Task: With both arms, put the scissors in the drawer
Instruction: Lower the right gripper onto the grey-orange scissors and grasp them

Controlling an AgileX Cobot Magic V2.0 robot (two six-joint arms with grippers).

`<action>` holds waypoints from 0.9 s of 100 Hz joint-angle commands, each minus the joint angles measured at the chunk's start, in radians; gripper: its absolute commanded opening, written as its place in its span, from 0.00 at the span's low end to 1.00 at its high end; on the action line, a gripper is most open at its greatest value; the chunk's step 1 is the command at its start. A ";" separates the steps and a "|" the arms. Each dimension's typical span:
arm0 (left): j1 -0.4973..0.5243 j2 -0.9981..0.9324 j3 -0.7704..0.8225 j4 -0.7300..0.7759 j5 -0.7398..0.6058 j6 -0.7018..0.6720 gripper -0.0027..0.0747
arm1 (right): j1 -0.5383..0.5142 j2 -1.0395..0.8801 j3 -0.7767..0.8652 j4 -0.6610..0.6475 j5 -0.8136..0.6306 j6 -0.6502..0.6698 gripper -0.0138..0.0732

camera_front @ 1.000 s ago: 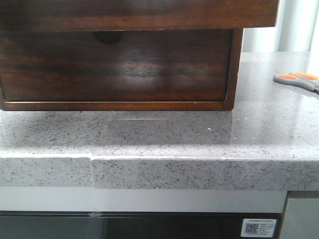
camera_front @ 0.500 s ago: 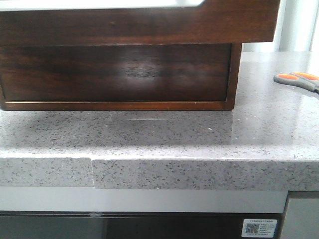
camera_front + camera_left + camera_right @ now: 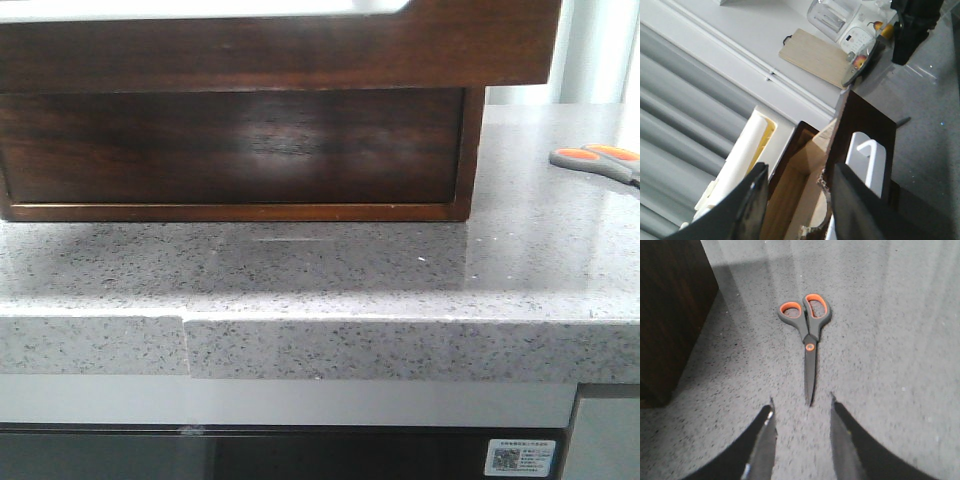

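Grey-handled scissors (image 3: 807,342) flat on tabletop (image 3: 890,365), blade tips just ahead of the wide, empty right tool (image 3: 801,412) — risk: thin blades slipping from a shallow pinch.

A home kitchen: a speckled grey stone counter (image 3: 330,270) carries a wooden cabinet (image 3: 240,150), with a cutting board (image 3: 815,56), a white appliance (image 3: 840,22) and fruit (image 3: 860,61) farther along.
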 commanded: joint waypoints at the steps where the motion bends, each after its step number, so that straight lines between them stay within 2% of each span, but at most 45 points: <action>1: -0.006 -0.029 -0.031 -0.104 0.028 -0.044 0.40 | 0.004 0.125 -0.112 -0.043 -0.088 -0.015 0.44; 12: -0.006 -0.070 -0.031 -0.106 0.045 -0.055 0.40 | 0.004 0.284 -0.226 -0.043 -0.047 -0.015 0.44; 48: -0.006 -0.130 -0.031 -0.106 0.097 -0.057 0.40 | 0.004 0.817 -0.666 -0.048 0.224 -0.015 0.44; 64: -0.006 -0.130 -0.031 -0.104 0.113 -0.057 0.40 | -0.001 0.963 -0.807 -0.057 0.344 -0.015 0.44; 90: -0.006 -0.130 -0.031 -0.104 0.121 -0.057 0.40 | -0.001 1.094 -0.926 -0.060 0.434 -0.015 0.44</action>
